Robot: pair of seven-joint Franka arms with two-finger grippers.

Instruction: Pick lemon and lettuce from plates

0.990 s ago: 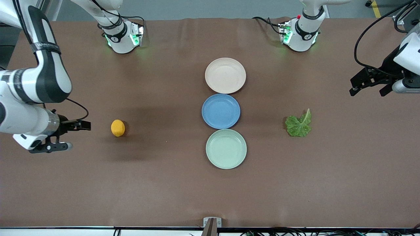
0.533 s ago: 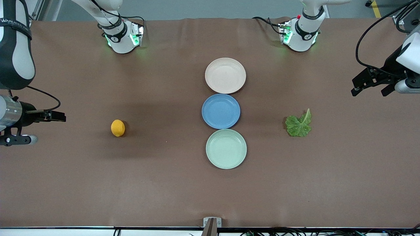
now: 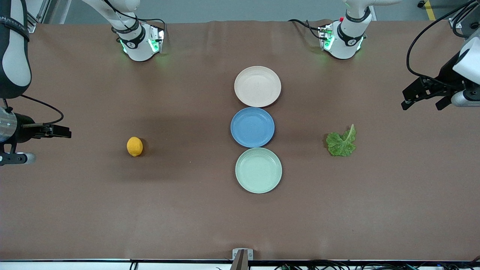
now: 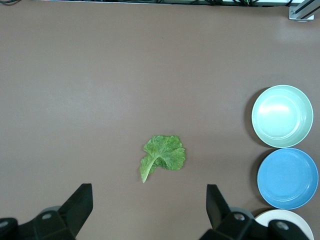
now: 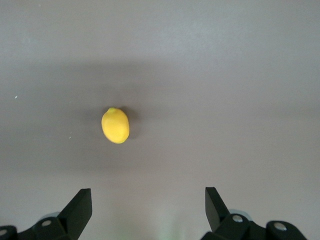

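The lemon (image 3: 134, 146) lies on the bare table toward the right arm's end, and shows in the right wrist view (image 5: 115, 125). The lettuce (image 3: 341, 142) lies on the bare table toward the left arm's end, and shows in the left wrist view (image 4: 164, 154). The beige-pink plate (image 3: 257, 86) and the mint green plate (image 3: 258, 170) stand empty mid-table. My right gripper (image 3: 52, 146) is open and empty, well apart from the lemon at the table's end; its own view shows it too (image 5: 148, 202). My left gripper (image 3: 420, 106) is open and empty, up over the table's end beside the lettuce, also seen from its wrist (image 4: 149, 200).
An empty blue plate (image 3: 252, 127) sits between the two task plates, the three forming a row. The arm bases (image 3: 140, 41) stand along the table's edge farthest from the front camera. A small metal bracket (image 3: 242, 255) sits at the nearest edge.
My right gripper has drawn back from the lemon toward the right arm's end of the table. My left gripper has stayed in place. Lemon, lettuce and plates have not moved.
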